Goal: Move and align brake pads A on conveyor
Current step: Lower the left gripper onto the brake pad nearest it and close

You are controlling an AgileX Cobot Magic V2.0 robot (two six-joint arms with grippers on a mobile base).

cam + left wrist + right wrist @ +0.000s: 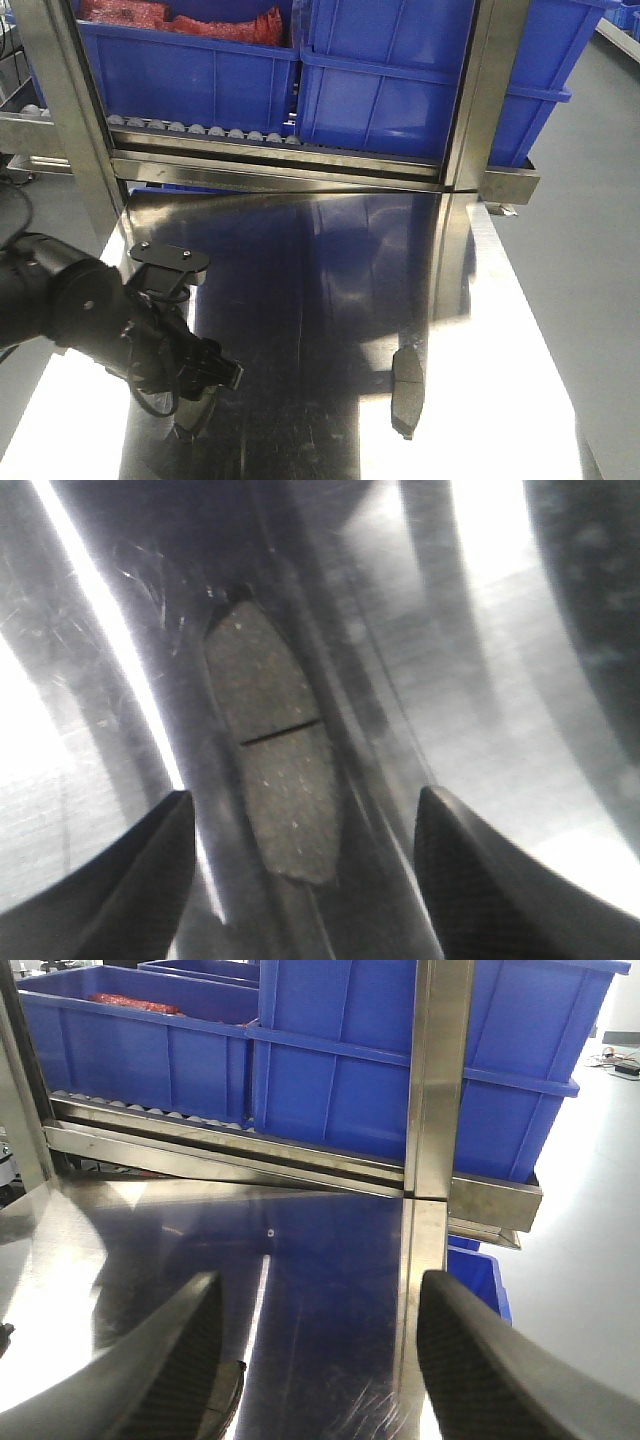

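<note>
In the left wrist view one brake pad (270, 745) lies flat on the shiny steel table, grey-brown face up with a thin cross groove. My left gripper (305, 880) hangs open just above its near end, one finger on each side and neither touching it. In the front view the left arm reaches down at the lower left, its gripper (195, 415) close to the table. A second brake pad (407, 392) rests on the table right of centre. My right gripper (315, 1360) is open and holds nothing; a pad's edge (228, 1400) shows beside its left finger. The conveyor is in view behind the table.
Blue bins (400, 90) stand on a roller rack behind the steel table (330, 260); one holds red parts (180, 20). Steel uprights (480, 100) frame the rack. The table's right edge (540, 330) drops to a grey floor.
</note>
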